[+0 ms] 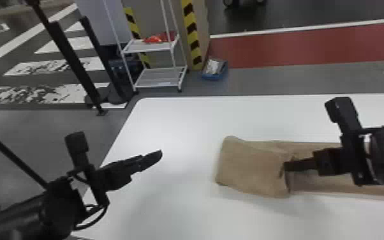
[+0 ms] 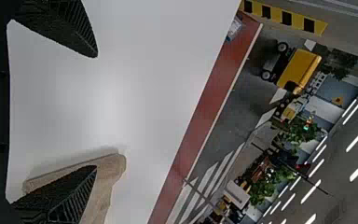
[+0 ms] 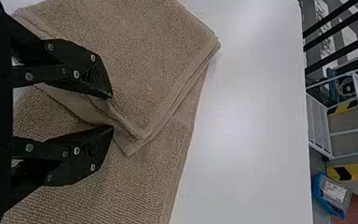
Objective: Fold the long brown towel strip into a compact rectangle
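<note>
While the towel (image 1: 248,166) lies on the tabletop (image 1: 181,121) with its left end doubled over and the remainder running right, the step in hand looks like settling that flap. To do it well, the right claw (image 1: 285,166) should catch the flap's free edge without pinching the layer beneath, draw it gently right until the long sides line up, then let go and smooth the ridge. Lifting too hard could drag the whole strip askew.

The head view gives the towel's lengthwise run but merges the right claw's fingers into one dark shape; the right wrist view shows them parted, closing, a puckered edge (image 3: 116,116) near the tips. Likewise, the left claw (image 1: 161,153) seems a single blade left of the towel from above, yet the left wrist view reveals its fingers spread wide, with nothing between them.
</note>
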{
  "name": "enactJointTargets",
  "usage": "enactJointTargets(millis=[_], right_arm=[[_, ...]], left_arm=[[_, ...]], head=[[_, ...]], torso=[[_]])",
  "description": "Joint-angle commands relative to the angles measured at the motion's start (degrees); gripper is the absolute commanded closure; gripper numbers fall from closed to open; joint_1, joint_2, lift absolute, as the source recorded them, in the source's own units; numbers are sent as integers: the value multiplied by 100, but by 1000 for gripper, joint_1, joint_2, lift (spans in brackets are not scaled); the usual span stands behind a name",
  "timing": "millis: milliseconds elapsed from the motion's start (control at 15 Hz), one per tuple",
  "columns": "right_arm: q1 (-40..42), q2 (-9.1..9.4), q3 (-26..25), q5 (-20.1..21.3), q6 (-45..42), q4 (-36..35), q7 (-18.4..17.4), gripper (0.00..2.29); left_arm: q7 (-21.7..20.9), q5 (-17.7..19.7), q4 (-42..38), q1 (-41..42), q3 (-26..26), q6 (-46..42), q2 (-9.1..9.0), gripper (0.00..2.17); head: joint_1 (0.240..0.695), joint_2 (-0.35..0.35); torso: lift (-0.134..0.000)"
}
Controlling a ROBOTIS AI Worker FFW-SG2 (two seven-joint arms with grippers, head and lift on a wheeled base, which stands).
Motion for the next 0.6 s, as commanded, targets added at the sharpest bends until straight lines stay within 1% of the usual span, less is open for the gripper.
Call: enactJointTargets(millis=[0,133,333,533], right_arm=[[-5,5,-10,6,30,-6,-4,826],[-5,5,-18,-3,13,-6,-4,826],[-5,5,-27,-47,-75,3,-144,826],[4,5,-18,-73,-163,29,-153,829]], left_arm=[[0,12,-1,3,0,2,7,26],[0,12,-1,3,-9,2,-2,26],[0,21,-18,29,-9,2,-2,33],[0,21,-18,38,-9,2,-2,36]], head=[[695,290],[695,289],[695,286],[695,283]], torso=[[-120],[-120],[-120],[-120]])
